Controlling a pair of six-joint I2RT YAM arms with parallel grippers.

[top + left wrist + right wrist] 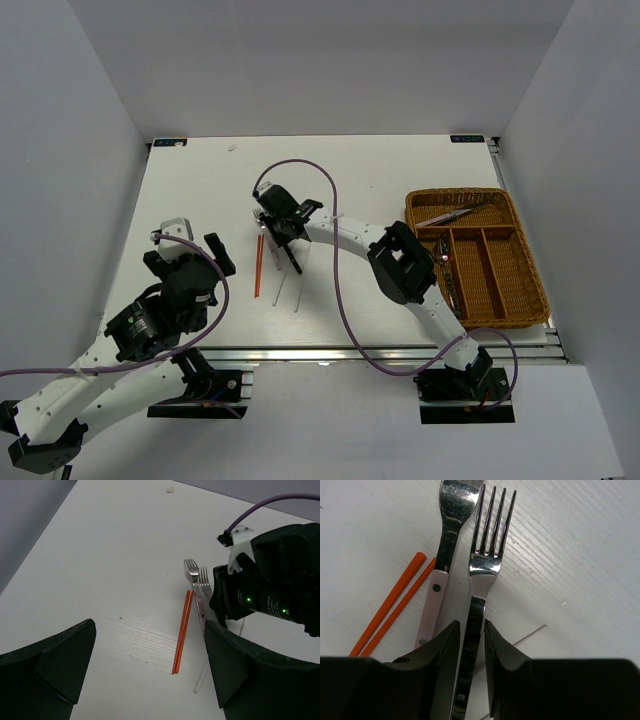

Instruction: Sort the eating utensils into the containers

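Observation:
Two forks lie side by side on the table. My right gripper (472, 635) is down over them, its jaws closing around the dark handle of the silver fork (487, 565), which rests flat. The pink-handled fork (445, 545) lies just left of it. A pair of red-orange chopsticks (395, 602) lies further left, also seen as the red-orange chopsticks (257, 268) from above. White chopsticks (290, 288) lie beside them. My left gripper (190, 243) hovers open and empty to the left. The wicker tray (530, 270) stands at the right.
The tray holds utensils in its long crosswise section (450, 215) and in its leftmost lengthwise section (447, 270). The right arm's purple cable (340, 270) loops over the table between the forks and the tray. Grey walls enclose the table on three sides.

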